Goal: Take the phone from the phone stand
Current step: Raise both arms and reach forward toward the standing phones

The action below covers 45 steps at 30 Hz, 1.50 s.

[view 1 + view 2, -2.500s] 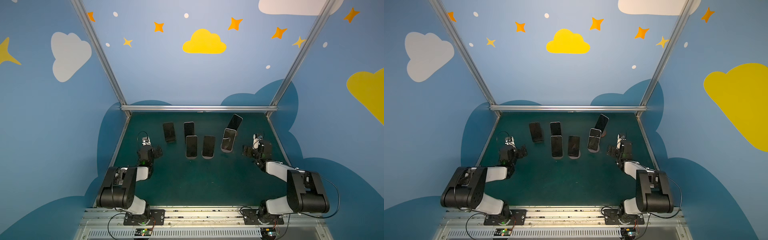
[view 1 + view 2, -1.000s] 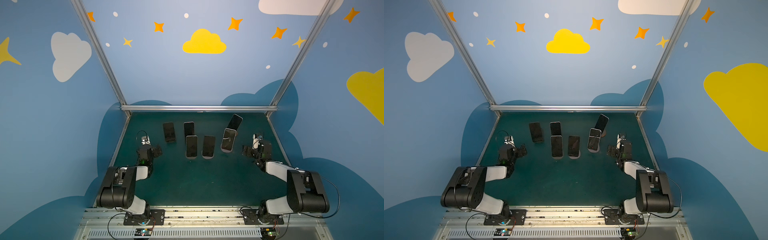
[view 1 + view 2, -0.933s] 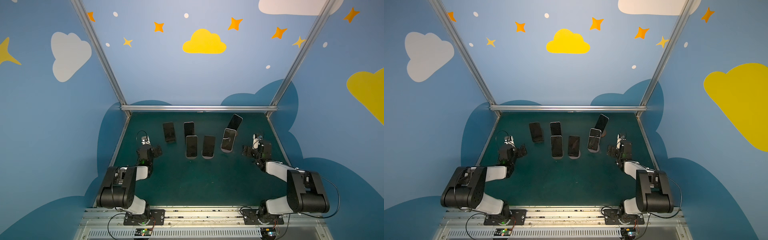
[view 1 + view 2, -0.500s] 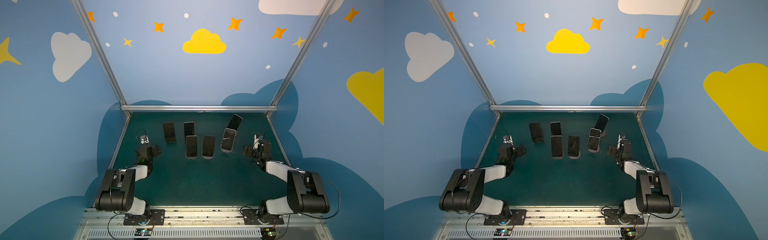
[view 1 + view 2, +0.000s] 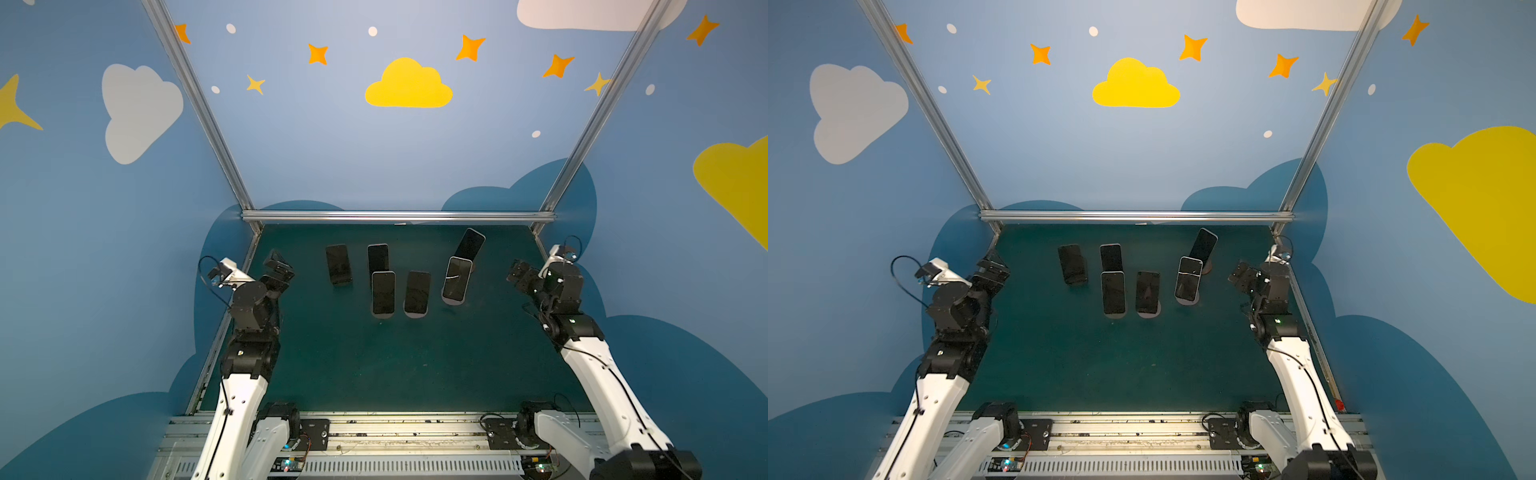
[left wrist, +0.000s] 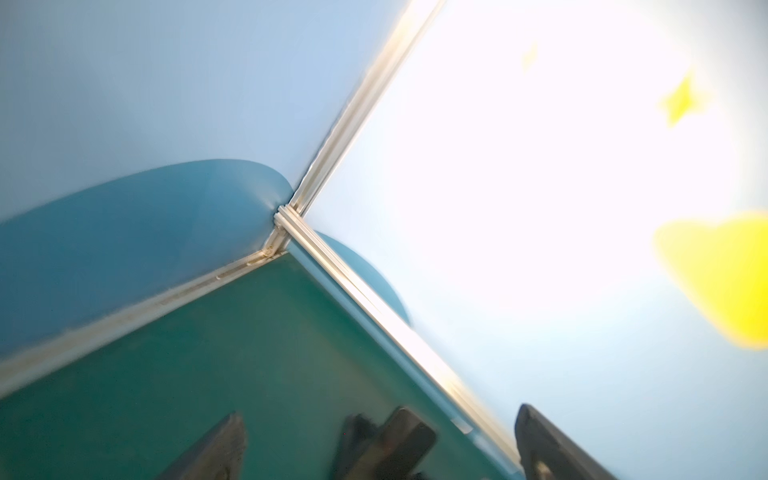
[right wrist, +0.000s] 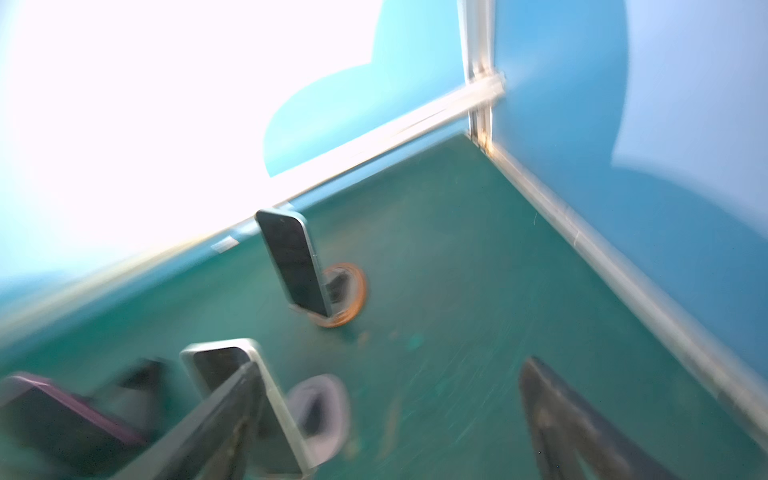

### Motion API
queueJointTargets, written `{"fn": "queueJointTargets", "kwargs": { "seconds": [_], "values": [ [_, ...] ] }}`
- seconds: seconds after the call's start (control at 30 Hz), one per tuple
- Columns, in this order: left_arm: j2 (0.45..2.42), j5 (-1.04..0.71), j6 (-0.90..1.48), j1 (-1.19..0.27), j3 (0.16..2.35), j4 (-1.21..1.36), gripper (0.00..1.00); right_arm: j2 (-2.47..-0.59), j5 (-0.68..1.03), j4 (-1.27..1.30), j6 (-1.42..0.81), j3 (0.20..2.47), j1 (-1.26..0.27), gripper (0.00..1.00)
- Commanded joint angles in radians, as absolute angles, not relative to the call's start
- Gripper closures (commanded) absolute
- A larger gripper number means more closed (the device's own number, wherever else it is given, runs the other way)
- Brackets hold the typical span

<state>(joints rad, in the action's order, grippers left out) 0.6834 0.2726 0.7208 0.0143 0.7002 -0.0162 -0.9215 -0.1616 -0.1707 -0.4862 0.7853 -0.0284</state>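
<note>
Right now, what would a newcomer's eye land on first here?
Six dark phones propped up on stands in a cluster toward the far middle of the green mat. The left gripper and right gripper flank them, both open and empty, under a yellow cloud on the back wall.

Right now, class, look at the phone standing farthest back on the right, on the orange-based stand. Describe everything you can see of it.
The phone is a slim slab with rounded corners, a dark glossy screen that is off, and a light, metallic-looking edge. It stands on its short end, leaning back and slanted sideways in both top views. It is propped on a small stand with a round orange base, on the green mat near the back rail. It sits behind the light-rimmed phone, apart from it. Only its stand touches it.
</note>
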Motion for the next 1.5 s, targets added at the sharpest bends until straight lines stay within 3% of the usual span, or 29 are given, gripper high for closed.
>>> {"fn": "queueJointTargets", "kwargs": {
  "seconds": [0.0,0.07,0.27,0.5,0.63,1.0,1.47],
  "values": [
    [0.639,0.209,1.007,0.053,0.634,-0.069,0.00,-0.828,0.004,-0.244,-0.648,0.705,0.009,0.12],
    [0.666,0.175,1.050,0.054,0.684,-0.108,0.00,-0.802,0.058,-0.310,-0.610,0.738,0.004,0.15],
    [0.873,-0.119,0.982,0.035,0.885,-0.074,0.00,-0.785,0.222,-0.431,-0.518,0.821,-0.038,0.11],
    [1.169,-0.197,0.755,-0.206,1.196,-0.215,0.00,-0.833,0.046,-0.459,-0.597,0.834,-0.288,0.11],
    [1.227,-0.333,0.734,-0.245,1.219,-0.249,0.00,-0.888,-0.104,-0.488,-0.611,0.889,-0.445,0.11],
    [1.112,-0.180,0.778,-0.278,1.045,-0.212,0.00,-1.114,-0.396,-0.383,-0.616,0.990,-0.774,0.11],
    [1.130,-0.182,0.806,-0.278,1.034,-0.220,0.00,-1.395,-0.419,-0.317,-0.634,1.161,-0.836,0.07]
  ]
}}
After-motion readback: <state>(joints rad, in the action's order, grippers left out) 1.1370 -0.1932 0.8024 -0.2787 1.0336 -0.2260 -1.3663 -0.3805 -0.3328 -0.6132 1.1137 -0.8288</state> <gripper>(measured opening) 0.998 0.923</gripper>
